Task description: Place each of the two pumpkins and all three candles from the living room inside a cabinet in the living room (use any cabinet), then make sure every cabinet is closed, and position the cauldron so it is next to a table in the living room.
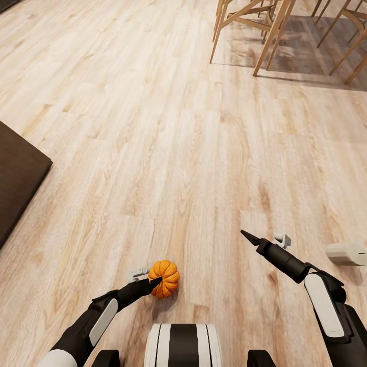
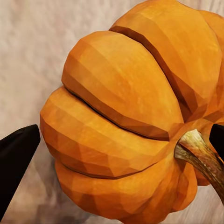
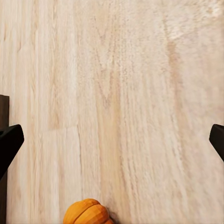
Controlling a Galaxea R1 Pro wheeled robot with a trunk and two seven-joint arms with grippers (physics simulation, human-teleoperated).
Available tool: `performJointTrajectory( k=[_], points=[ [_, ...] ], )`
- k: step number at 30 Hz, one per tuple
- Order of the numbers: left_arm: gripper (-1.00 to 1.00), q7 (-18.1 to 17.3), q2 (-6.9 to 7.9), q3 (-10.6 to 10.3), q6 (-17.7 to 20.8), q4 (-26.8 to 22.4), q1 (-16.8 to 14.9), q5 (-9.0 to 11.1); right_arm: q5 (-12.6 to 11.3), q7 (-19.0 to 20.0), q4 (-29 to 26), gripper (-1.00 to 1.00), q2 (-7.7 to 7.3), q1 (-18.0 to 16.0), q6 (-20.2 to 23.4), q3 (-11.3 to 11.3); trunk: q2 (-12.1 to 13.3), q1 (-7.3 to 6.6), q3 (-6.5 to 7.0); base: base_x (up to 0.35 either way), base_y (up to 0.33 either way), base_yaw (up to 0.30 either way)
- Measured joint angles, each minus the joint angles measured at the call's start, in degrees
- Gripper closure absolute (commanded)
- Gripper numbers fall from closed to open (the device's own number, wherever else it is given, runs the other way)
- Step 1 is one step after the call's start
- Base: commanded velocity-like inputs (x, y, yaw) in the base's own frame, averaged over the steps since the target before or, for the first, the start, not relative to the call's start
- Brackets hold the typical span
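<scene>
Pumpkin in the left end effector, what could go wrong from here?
The pumpkin sits between the left end effector fingers, one at its stem and the other at a rounded rib, so it might slip while driving. A candle stands on the floor by the right end effector; the base could knock it.

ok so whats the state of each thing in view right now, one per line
pumpkin: held in the left gripper, lifted off the floor
left gripper: shut on the pumpkin
right gripper: open, empty, over bare floor
candle: standing upright on the floor
cabinet: only a corner shows, cannot tell open or closed
</scene>
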Motion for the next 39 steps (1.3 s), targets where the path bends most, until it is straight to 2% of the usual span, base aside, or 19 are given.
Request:
performJointTrajectory(
  k=[18, 23, 24, 25, 39],
  points=[
    [1.0, -0.07, 0.06, -0.04, -0.02, 0.06, 0.01, 0.2, 0.0, 0.06, -0.01, -1.0, -0.04, 0.0, 0.0, -0.01, 0.0, 0.0, 0.0, 0.0, 0.0, 0.0],
    [1.0, -0.03, 0.0, 0.0, -0.02, 2.44, 0.0, 0.33, -0.01, 0.08, -0.02, -1.0, -0.04, 0.01, 0.0, -0.01, 0.07, -0.13, 1.1, 0.0, 0.0, 0.0],
    [1.0, -0.01, 0.02, -0.01, -0.1, 2.56, 0.02, -0.31, -0.01, 0.08, -0.01, -1.0, -0.04, 0.01, 0.0, -0.01, 0.08, -0.15, 1.32, 0.0, 0.0, 0.0],
    [1.0, 0.01, 0.03, 0.06, -0.2, 2.6, 0.02, -0.74, -0.01, 0.08, -0.01, -1.0, -0.04, 0.0, 0.0, -0.01, 0.1, -0.17, 1.54, 0.0, 0.0, 0.0],
    [1.0, -0.08, 0.29, 0.17, 0.01, 1.83, 0.01, -0.29, -0.01, 0.08, 0.0, -1.0, -0.02, 0.0, 0.0, -0.01, 0.28, -0.54, 4.65, 0.0, 0.0, 0.0]
  ],
)
